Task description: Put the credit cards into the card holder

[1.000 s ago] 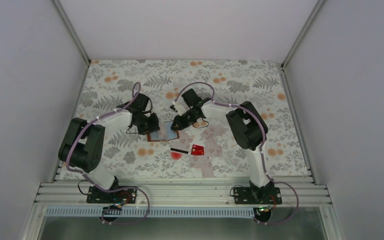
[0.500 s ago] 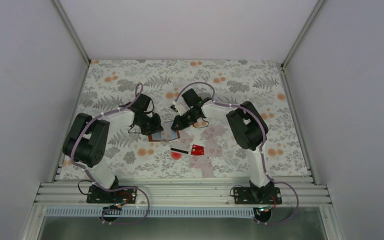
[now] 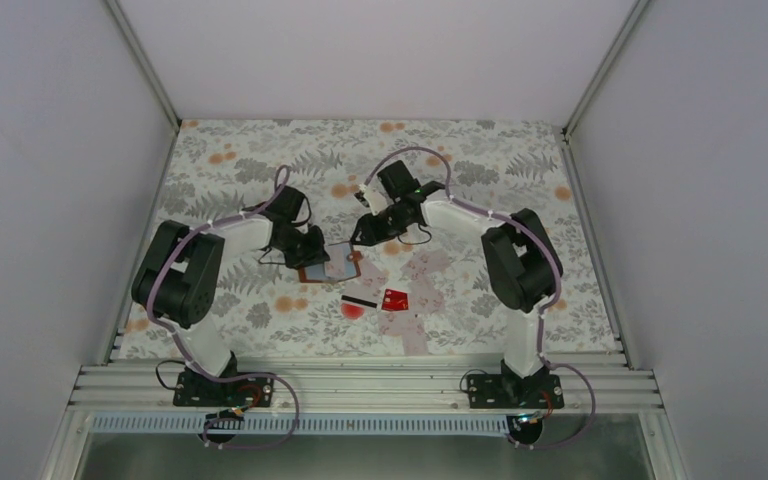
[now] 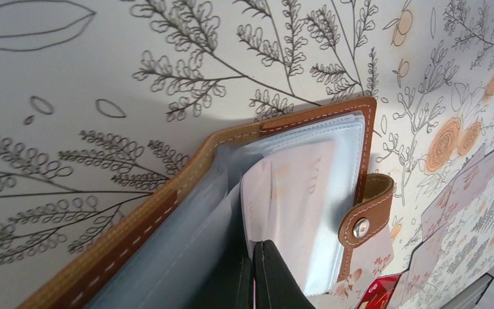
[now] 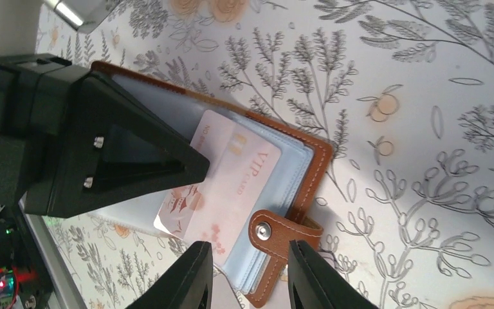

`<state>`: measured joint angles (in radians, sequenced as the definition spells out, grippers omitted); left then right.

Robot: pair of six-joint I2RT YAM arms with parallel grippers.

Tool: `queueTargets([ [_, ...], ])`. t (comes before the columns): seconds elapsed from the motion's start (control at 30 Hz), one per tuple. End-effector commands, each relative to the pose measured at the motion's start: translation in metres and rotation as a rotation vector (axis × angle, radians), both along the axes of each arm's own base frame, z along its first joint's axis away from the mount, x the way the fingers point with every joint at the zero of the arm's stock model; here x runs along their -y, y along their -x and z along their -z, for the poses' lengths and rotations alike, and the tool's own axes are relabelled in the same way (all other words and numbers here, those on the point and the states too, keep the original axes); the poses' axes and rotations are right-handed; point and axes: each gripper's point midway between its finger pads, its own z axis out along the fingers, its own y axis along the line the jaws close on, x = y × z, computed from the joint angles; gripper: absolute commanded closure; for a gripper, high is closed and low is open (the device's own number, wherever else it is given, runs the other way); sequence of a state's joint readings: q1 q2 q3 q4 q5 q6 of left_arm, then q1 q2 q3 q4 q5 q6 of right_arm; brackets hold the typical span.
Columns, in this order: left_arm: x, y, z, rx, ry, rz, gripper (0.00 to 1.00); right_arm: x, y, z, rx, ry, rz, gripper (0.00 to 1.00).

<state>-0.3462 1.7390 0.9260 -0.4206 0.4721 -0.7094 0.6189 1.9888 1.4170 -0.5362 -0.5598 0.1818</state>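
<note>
Brown leather card holder (image 3: 325, 268) lies open mid-table on the floral cloth (image 3: 520, 200). From above, both arms bend inward to it: left gripper (image 3: 307, 250) at its left edge, right gripper (image 3: 362, 236) at its far right corner. A red card (image 3: 396, 299) and a black-striped white card (image 3: 359, 301) lie nearer the bases.

Left wrist: the black fingers are pressed together on the clear sleeves, beside a tucked pale pink card (image 4: 296, 193).

Right wrist: the fingers stand moderately apart over the snap strap (image 5: 286, 226), holding nothing.
</note>
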Motion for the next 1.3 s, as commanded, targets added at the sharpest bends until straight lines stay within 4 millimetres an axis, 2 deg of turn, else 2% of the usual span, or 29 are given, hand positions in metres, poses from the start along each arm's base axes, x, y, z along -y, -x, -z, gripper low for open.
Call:
queueTargets([
  [0.0, -0.015, 0.027, 0.038, -0.131, -0.136, 0.01, 0.97, 0.008, 0.0, 0.021, -0.04, 0.026, 0.055, 0.69],
  [0.07, -0.012, 0.024, 0.037, -0.128, -0.132, 0.015, 0.96, 0.005, 0.002, 0.029, -0.071, 0.008, 0.05, 0.69],
  [0.13, -0.009, 0.022, 0.036, -0.124, -0.125, 0.014, 0.87, 0.002, 0.004, 0.038, -0.096, -0.001, 0.045, 0.69],
  [0.37, -0.008, 0.022, 0.035, -0.145, -0.13, -0.002, 0.73, -0.005, 0.005, 0.049, -0.145, -0.025, 0.041, 0.72],
  [0.63, 0.01, 0.007, 0.024, -0.132, -0.139, 0.026, 0.7, -0.015, 0.013, 0.043, -0.177, -0.087, 0.021, 0.75],
  [0.77, 0.004, 0.002, 0.013, -0.114, -0.195, 0.038, 0.59, -0.009, 0.005, 0.034, -0.121, -0.051, 0.031, 0.75],
  [0.87, -0.004, -0.002, -0.007, -0.066, -0.239, 0.053, 0.46, 0.002, -0.002, 0.025, -0.047, 0.006, 0.031, 0.73],
  [0.97, -0.006, -0.007, -0.03, -0.018, -0.248, 0.063, 0.41, 0.01, -0.004, 0.014, 0.012, 0.042, 0.024, 0.72],
  [1.03, -0.009, -0.012, -0.053, 0.034, -0.259, 0.061, 0.37, 0.014, -0.002, 0.01, 0.026, 0.055, 0.023, 0.71],
  [1.1, -0.014, -0.018, -0.079, 0.103, -0.284, 0.066, 0.24, 0.017, 0.0, 0.007, 0.031, 0.056, 0.026, 0.7],
  [1.2, -0.03, -0.016, -0.101, 0.158, -0.358, 0.108, 0.11, 0.017, 0.003, 0.003, 0.026, 0.049, 0.032, 0.7],
  [1.27, -0.053, -0.005, -0.101, 0.152, -0.436, 0.113, 0.12, 0.016, 0.003, 0.0, 0.022, 0.037, 0.033, 0.7],
])
